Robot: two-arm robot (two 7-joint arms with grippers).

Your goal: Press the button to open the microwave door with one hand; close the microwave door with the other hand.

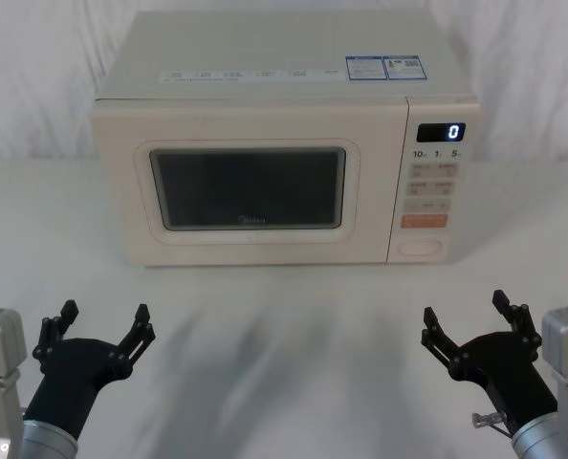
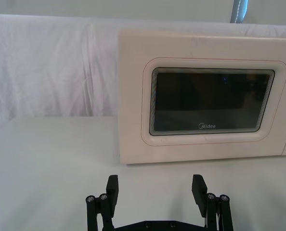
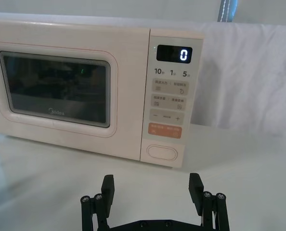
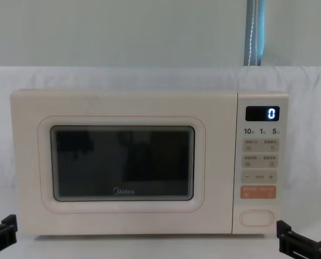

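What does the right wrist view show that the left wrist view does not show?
Right wrist view: the control panel with the lit display, the orange key and the button, plus the open right gripper. Left wrist view: the door's whole window and the open left gripper. Both share the closed microwave door, the Midea logo and the white table.

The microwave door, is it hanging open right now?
No, the microwave door sits shut, flush with the control panel, and both hands wait in front of it on the table.
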